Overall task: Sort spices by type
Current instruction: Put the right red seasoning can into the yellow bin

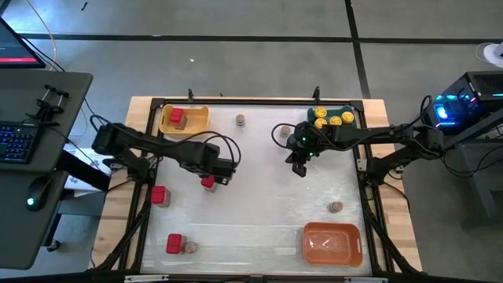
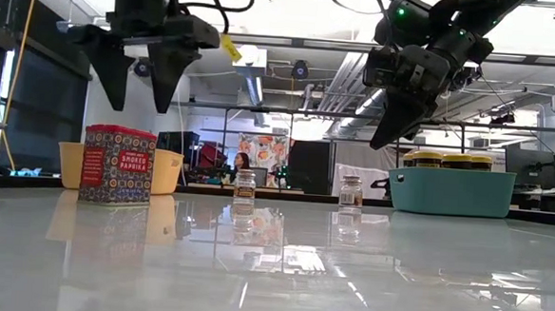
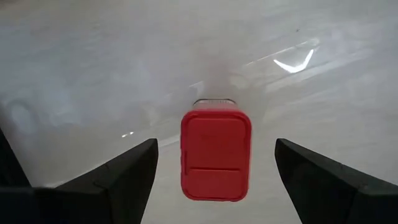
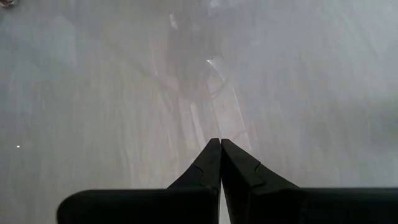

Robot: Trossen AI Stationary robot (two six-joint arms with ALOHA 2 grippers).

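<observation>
Tins in red sit at the table's left: one in the yellow tray (image 1: 195,121) far left, two near the left edge, and one red tin (image 1: 207,182) straight under the left gripper (image 1: 222,174). That gripper hangs above it, jaws spread wide and grasping nothing, fingers (image 3: 118,177) flanking the tin's long sides, with the tin's long axis running along the gap between them. A straight descent should likely bracket it. Farther right, the right gripper (image 1: 299,167) hovers mid-table, jaws clenched and empty, beside the teal tray (image 1: 351,110) of yellow-lidded jars (image 1: 335,119).
</observation>
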